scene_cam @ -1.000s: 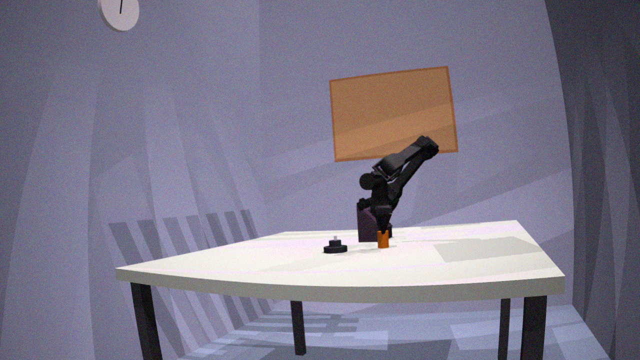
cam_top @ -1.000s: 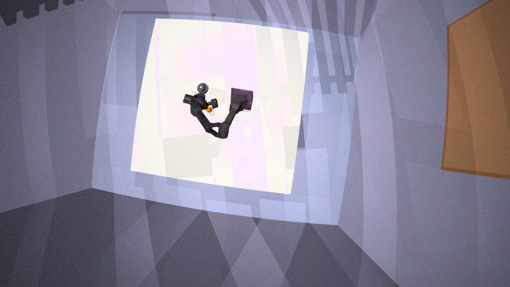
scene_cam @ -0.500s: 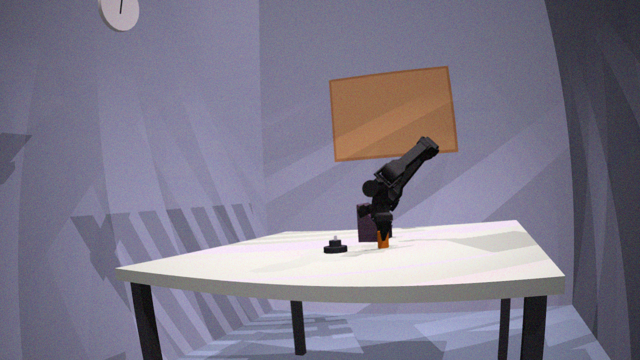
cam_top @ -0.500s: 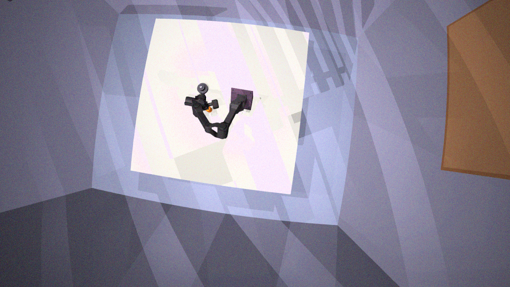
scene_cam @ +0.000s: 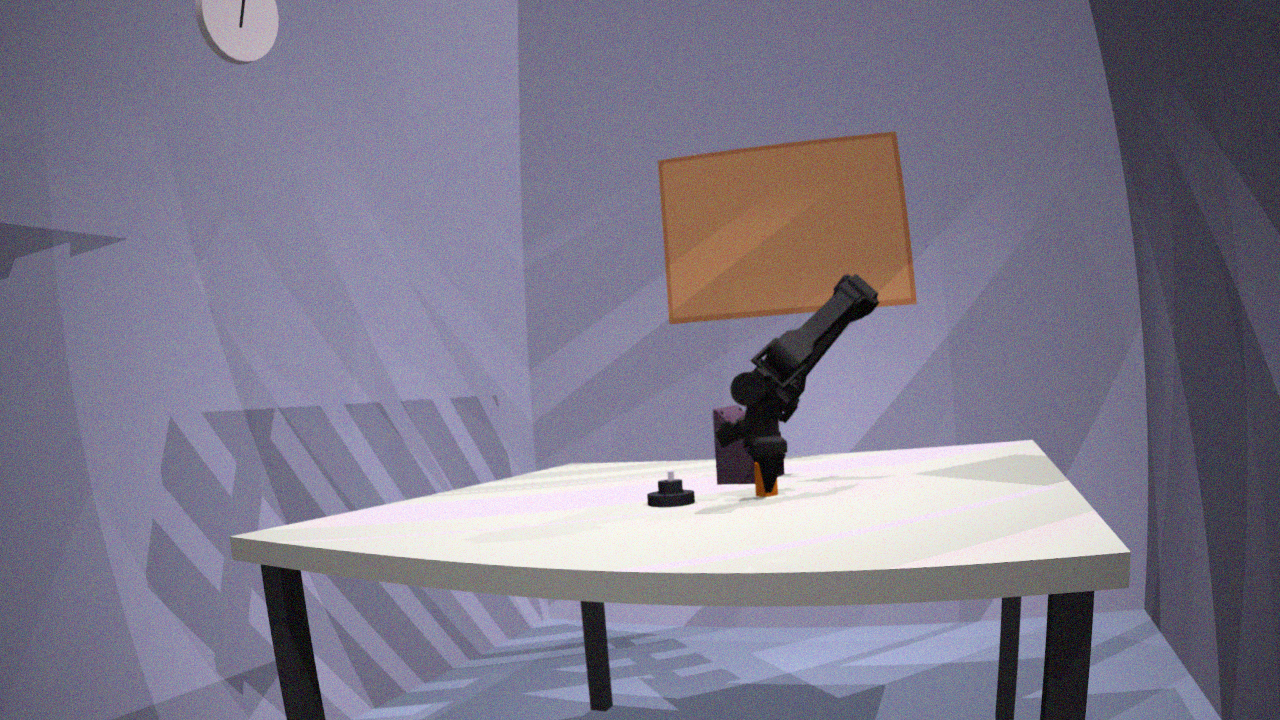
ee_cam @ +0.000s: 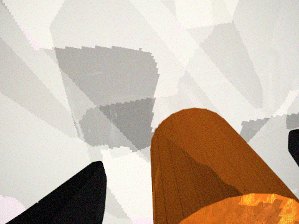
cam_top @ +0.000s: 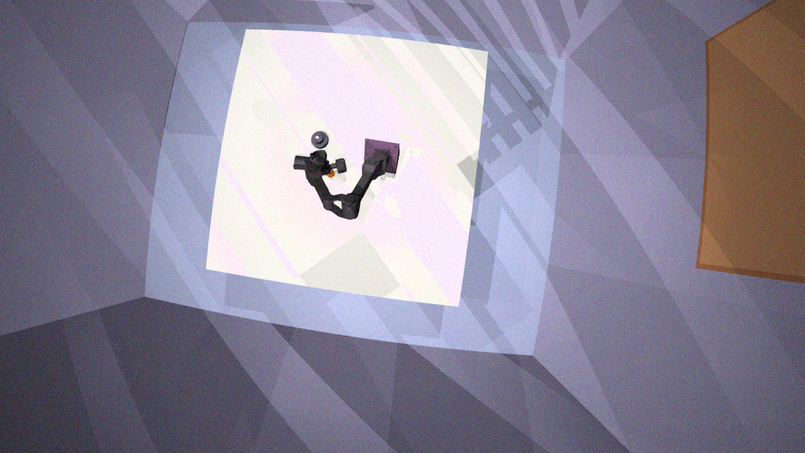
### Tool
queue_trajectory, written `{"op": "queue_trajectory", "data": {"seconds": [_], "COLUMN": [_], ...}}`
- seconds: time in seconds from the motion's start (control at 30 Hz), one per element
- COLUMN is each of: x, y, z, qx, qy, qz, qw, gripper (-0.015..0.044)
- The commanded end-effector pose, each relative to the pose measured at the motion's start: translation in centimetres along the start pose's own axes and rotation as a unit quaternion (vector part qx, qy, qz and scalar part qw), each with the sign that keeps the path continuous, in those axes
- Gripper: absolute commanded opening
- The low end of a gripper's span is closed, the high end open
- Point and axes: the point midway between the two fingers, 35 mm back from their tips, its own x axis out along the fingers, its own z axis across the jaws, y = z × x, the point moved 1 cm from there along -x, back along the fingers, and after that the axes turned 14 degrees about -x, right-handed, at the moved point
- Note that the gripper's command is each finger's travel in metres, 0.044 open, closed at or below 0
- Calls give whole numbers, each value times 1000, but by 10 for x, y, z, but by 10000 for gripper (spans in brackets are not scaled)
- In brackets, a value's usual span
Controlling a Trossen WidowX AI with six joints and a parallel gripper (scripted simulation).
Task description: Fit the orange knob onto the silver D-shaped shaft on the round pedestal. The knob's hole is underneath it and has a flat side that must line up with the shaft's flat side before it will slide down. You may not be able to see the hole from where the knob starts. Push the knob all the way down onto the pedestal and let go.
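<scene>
With the hand (scene_cam: pixel 768 488) (ee_cam: pixel 198 155) open around it, the knob (cam_top: pixel 331 174) (scene_cam: pixel 759 479) (ee_cam: pixel 199 149) looks stiff, light and perhaps slippery, best pinched squarely across its upright sides.

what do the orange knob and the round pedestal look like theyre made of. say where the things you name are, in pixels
The orange knob (cam_top: pixel 331 173) (scene_cam: pixel 761 480) (ee_cam: pixel 199 149) looks like plastic, perhaps painted: one even orange, faint straight lines down its side, bright patches on its top. The round pedestal (cam_top: pixel 324 144) (scene_cam: pixel 671 498) could be dark plastic or coated metal; it reads near black from outside, greyer from above, too small to settle.
</scene>
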Motion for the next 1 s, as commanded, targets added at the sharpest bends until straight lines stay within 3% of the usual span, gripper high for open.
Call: {"op": "queue_trajectory", "data": {"seconds": [0.0, 0.2, 0.43, 0.6, 0.97], "x": [2, 2, 2, -11, -75], "y": [1, 1, 1, -3, -10], "z": [0, 0, 0, 2, 5], "qx": [1, 1, 1, 1, 2], "qy": [-2, -2, -2, 0, 4], "qz": [2, 2, 2, -1, -8], "qw": [1000, 1000, 1000, 1000, 1000], "gripper": [335, 178, 131, 0, 0]}}
